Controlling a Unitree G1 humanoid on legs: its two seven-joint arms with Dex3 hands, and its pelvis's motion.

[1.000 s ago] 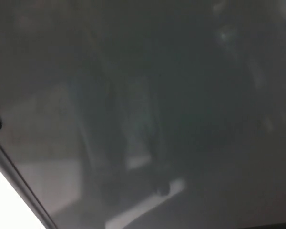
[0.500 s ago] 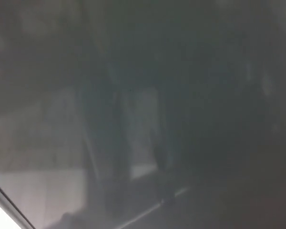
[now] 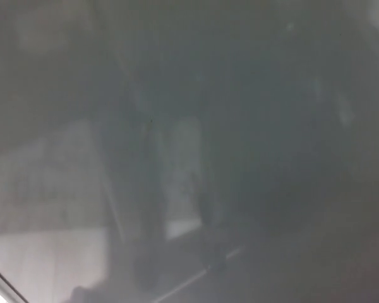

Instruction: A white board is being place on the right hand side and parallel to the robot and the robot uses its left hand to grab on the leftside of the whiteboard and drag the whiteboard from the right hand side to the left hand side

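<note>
the whiteboard fills the head view as a grey, blurred sheet, its edge at near left; neither hand shows, so fingers and progress cannot be judged.

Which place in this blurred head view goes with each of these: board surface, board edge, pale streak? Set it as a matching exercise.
Things:
1. board surface
2. board edge
3. pale streak

Places:
A. lower centre, slanting up to the right
B. bottom-left corner, running diagonally
C. most of the picture, grey and hazy

Pairs: 1-C; 2-B; 3-A
</note>
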